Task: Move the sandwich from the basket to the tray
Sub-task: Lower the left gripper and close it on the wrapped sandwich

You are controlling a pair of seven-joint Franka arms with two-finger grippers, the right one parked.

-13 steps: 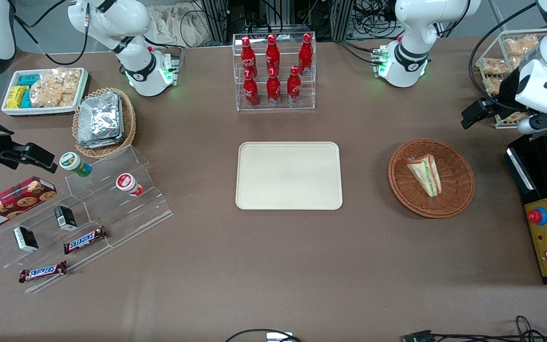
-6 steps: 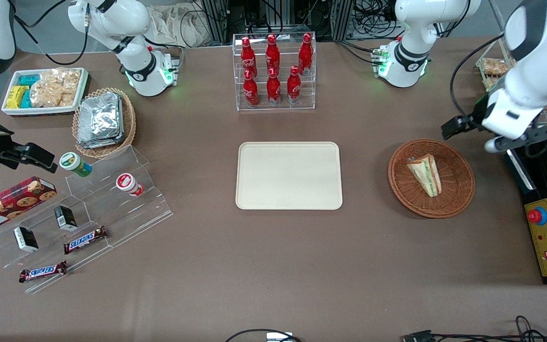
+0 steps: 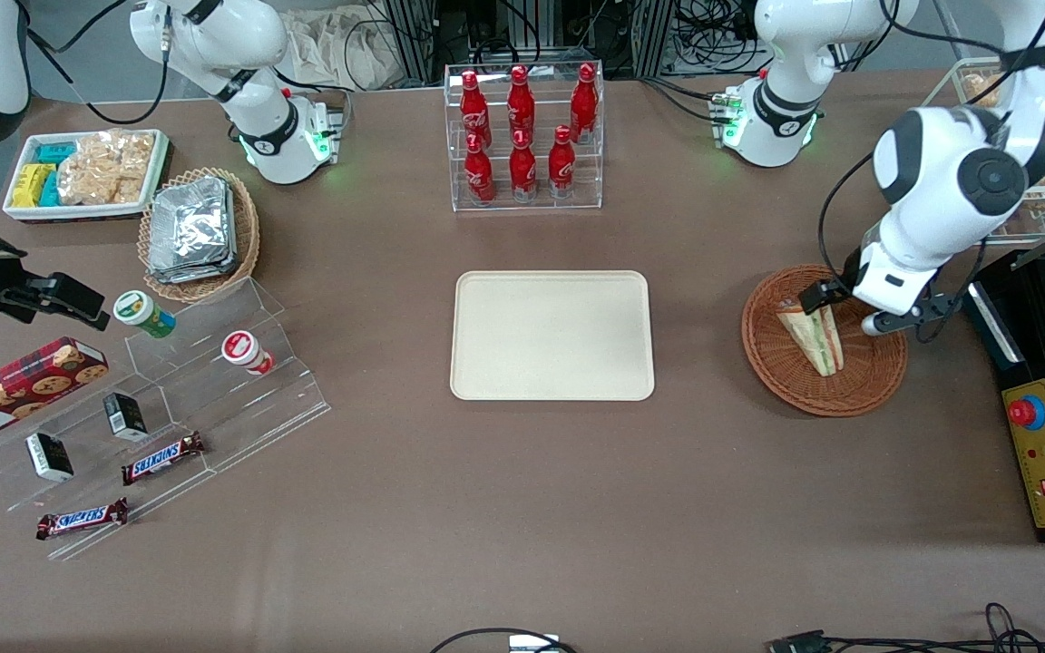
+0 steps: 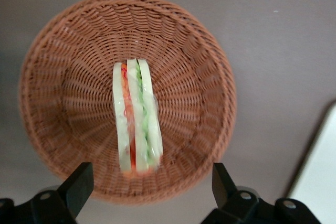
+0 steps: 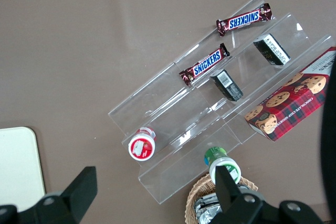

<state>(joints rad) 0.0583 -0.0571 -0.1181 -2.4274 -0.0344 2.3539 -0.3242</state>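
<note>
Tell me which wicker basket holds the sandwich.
The round reddish-brown wicker basket under the open hand holds the triangular sandwich; the lighter tan wicker basket holds foil packets.

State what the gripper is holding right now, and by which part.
Nothing. The gripper hangs open above the basket, its fingers clear of the sandwich lying inside.

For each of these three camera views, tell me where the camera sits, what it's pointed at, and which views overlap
Front view: high in front of the table, looking down on tray, basket, sandwich and both arms; the gripper hangs over the basket.
Left wrist view: on the working arm, looking straight down into the basket at the sandwich; open fingertips show.
Right wrist view: on the parked arm, facing the clear snack shelf.
Front and left wrist share basket and sandwich.
</note>
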